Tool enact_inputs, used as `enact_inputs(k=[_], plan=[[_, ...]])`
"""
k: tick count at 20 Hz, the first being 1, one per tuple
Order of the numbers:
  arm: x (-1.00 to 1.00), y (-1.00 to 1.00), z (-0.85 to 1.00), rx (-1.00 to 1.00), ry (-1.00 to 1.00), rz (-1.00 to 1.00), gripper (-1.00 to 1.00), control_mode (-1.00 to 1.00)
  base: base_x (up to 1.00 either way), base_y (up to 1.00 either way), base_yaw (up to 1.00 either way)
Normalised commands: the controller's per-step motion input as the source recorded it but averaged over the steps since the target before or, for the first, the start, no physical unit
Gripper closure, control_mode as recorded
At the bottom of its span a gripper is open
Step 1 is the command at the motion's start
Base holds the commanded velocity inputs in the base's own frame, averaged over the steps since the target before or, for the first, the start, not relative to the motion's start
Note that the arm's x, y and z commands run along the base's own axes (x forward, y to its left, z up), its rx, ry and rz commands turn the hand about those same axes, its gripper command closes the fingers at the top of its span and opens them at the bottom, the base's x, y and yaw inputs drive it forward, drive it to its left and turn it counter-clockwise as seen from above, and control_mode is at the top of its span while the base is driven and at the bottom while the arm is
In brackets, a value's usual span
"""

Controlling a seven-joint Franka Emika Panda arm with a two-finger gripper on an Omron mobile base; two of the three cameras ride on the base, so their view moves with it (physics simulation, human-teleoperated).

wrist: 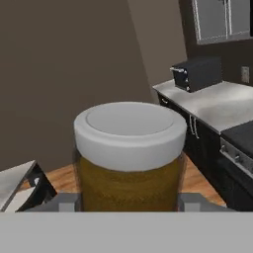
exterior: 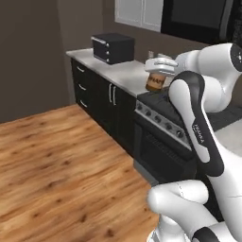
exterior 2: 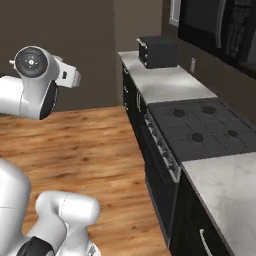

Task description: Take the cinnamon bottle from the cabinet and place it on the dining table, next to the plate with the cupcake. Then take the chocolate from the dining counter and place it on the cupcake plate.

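Amber-brown glass under a smooth pale lid: the small round cinnamon jar (wrist: 129, 155) sits clenched in my claw (exterior: 158, 75), carried high above the floor in front of the black stove (exterior: 163, 116) beside the grey marble worktop (exterior: 120, 71). I judge the jar is out of the cabinet and I am in transit. Next I must find the dining table and set the jar upright beside the cupcake plate. Wooden plank floor (exterior: 56, 165) lies below.
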Motion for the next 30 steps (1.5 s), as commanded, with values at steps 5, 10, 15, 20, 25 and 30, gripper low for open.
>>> enact_inputs(k=[5, 10, 15, 20, 25, 30], plan=[[0.00, 0.00, 0.00, 0.00, 0.00, 0.00, 1.00, 1.00, 0.17, 0.00, 0.74], [0.00, 0.00, 0.00, 0.00, 0.00, 0.00, 1.00, 1.00, 0.37, 0.00, 0.66], [0.00, 0.00, 0.00, 0.00, 0.00, 0.00, 1.00, 1.00, 0.65, -0.31, 0.52], [0.00, 0.00, 0.00, 0.00, 0.00, 0.00, 1.00, 1.00, 0.72, -0.65, 0.39], [0.00, 0.00, 0.00, 0.00, 0.00, 0.00, 1.00, 1.00, 0.84, -0.83, 0.20], [0.00, 0.00, 0.00, 0.00, 0.00, 0.00, 1.00, 1.00, 0.88, -0.91, 0.10]])
